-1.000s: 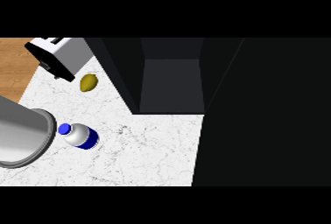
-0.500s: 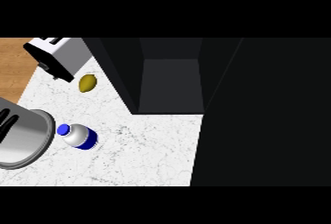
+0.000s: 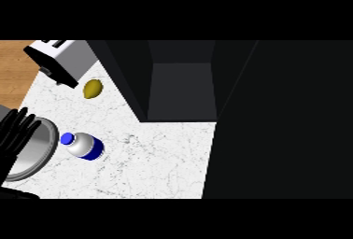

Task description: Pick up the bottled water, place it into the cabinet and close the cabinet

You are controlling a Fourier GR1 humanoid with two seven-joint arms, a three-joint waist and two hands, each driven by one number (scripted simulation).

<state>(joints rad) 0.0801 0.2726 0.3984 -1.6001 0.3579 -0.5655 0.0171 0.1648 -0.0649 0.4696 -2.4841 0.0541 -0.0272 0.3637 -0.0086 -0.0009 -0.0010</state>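
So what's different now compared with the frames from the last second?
The left hand has come further into view from the left edge, over the metal pot, fingers straight, holding nothing. The bottled water, lemon, toaster and open cabinet stayed where they were.

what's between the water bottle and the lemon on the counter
Nothing: the head view shows bare marble counter between the bottled water and the lemon.
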